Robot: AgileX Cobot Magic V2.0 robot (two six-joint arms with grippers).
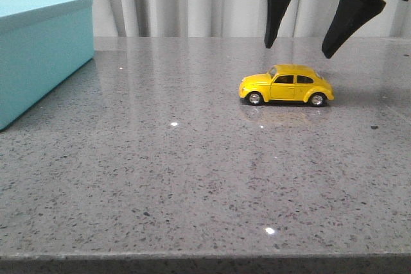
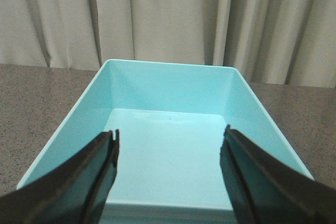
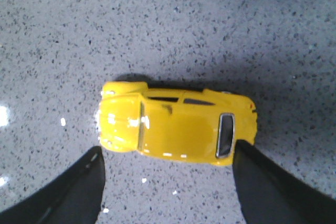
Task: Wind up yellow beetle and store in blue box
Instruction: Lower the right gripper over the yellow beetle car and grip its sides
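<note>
While the yellow beetle (image 1: pixel 286 85) sits on its wheels on the grey speckled table (image 1: pixel 192 171), well right of the blue box (image 1: pixel 38 49), the right gripper (image 1: pixel 299 48) hangs above it, fingers apart. Left wrist: left gripper (image 2: pixel 169 145) part open over the box's open interior. Right wrist: beetle (image 3: pixel 177 123) between the spread fingers, untouched.
</note>
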